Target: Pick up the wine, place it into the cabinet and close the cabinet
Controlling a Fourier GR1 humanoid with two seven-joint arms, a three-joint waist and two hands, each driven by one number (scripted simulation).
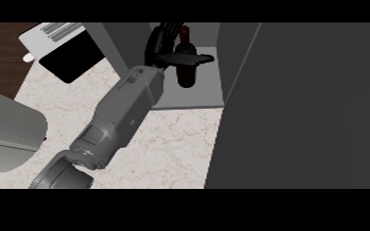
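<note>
Grey boxy forearm [123, 112], black hand [173, 57]

Wine bottle [186, 73] perhaps half hidden

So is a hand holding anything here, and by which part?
No. The one hand in view, which arm it belongs to unclear, is open, its thumb stretched across in front of the wine bottle, inside the open cabinet.

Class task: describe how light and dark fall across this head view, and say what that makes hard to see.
Head view: the marble counter is brightly lit; the cabinet interior is dim, so the dark wine and black hand nearly merge; the open door fills the right side as flat dark grey.
</note>
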